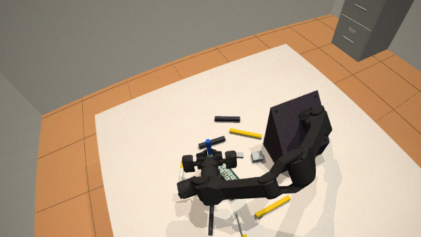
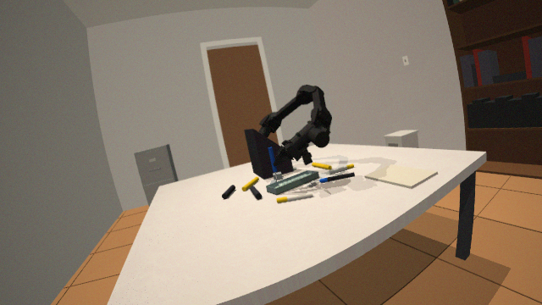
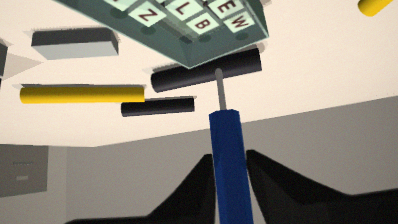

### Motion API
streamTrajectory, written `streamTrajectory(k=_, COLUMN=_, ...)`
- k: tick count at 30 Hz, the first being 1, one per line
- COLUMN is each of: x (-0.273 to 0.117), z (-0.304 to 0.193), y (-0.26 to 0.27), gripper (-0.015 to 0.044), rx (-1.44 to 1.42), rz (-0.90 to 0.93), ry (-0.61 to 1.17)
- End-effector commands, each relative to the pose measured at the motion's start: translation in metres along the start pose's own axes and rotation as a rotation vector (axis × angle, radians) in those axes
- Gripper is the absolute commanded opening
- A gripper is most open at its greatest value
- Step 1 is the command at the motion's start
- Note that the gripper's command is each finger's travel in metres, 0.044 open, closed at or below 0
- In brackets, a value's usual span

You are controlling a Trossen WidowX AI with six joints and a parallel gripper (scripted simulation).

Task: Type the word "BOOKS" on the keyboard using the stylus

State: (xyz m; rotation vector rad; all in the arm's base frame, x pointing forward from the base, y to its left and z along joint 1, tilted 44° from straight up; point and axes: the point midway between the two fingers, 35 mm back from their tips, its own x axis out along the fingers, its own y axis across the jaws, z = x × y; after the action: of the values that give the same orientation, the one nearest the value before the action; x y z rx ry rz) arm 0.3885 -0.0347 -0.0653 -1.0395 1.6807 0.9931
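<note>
The green keyboard (image 1: pixel 229 173) (image 2: pixel 293 183) (image 3: pixel 227 46) lies on the table, partly hidden by the arm in the top view. The wrist view shows its near corner with the B key (image 3: pixel 202 24), L key (image 3: pixel 182 7), E key (image 3: pixel 226 6), W key (image 3: pixel 239 23) and Z key (image 3: pixel 147 15). My gripper (image 3: pixel 229 159) is shut on the blue stylus (image 1: pixel 208 145) (image 2: pixel 272 158) (image 3: pixel 228 135), near the keyboard. The stylus's thin grey tip (image 3: pixel 220 87) appears just outside the keyboard corner in the wrist view, overlapping a black cylinder. No contact with a key shows.
Black cylinders (image 1: pixel 227 119) (image 2: pixel 229 191) and yellow cylinders (image 1: pixel 245 133) (image 2: pixel 251 184) (image 3: pixel 82 95) lie around the keyboard. A grey block (image 1: pixel 257 157) (image 3: pixel 75 44) sits near the dark slanted stand (image 1: pixel 291 122) (image 2: pixel 259 157). Markers and a cream pad (image 2: pixel 401 175) are also on the table.
</note>
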Motion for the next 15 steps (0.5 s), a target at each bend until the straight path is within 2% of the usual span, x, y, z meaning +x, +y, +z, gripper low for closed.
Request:
streamTrajectory(k=1, x=0.001, z=-0.002, y=0.001, gripper=0.0081, rx=-0.006, rz=0.004, ry=0.004)
streamTrajectory(k=7, x=0.0, z=0.0, y=0.0, gripper=0.0085, rx=0.0, rz=0.001, ry=0.0)
streamTrajectory(k=10, x=0.0, z=0.0, y=0.0, gripper=0.0065, rx=0.0, rz=0.001, ry=0.0)
streamTrajectory(k=13, x=-0.006, z=0.004, y=0.004, gripper=0.0, rx=-0.001, rz=0.001, ry=0.001)
streamTrajectory(k=15, x=-0.014, z=0.008, y=0.01, gripper=0.0, rx=-0.003, rz=0.003, ry=0.002)
